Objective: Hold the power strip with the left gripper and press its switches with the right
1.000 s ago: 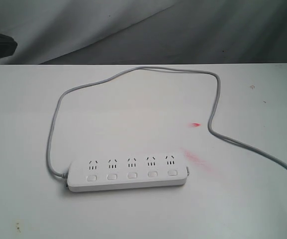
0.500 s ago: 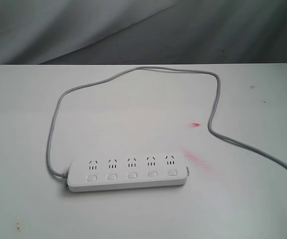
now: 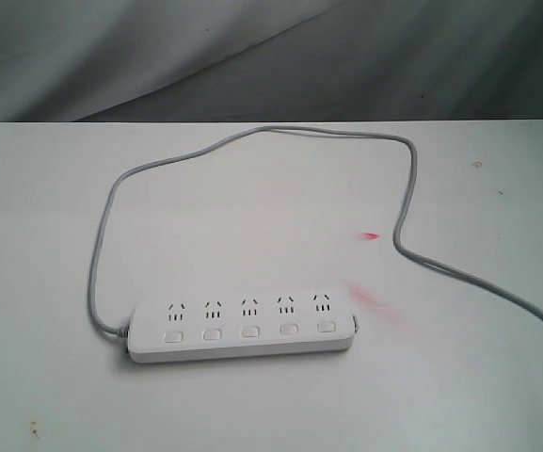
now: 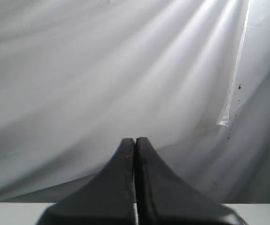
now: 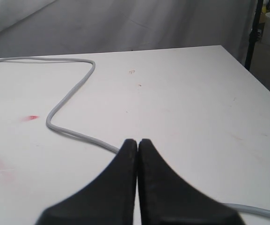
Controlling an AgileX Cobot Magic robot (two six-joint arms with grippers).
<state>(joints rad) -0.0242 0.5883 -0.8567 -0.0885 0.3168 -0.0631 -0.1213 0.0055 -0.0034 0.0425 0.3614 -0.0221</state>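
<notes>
Currently: power strip [image 3: 241,330] lies flat on the white table [image 3: 459,395], untouched.
Switches [image 3: 249,331] face up in a row; grey cord [image 3: 252,137] loops behind. Left gripper [image 4: 135,143] and right gripper [image 5: 137,143] are both pinched together, empty; the left apparently faces backdrop cloth [image 4: 102,70].

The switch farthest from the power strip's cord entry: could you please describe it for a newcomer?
On the white table, a white power strip lies near the front edge in the exterior view, its grey cord looping behind it. Five small white switches run along its near side. The end switch is the one farthest from the cord's entry, nearest the pink smear.
</notes>
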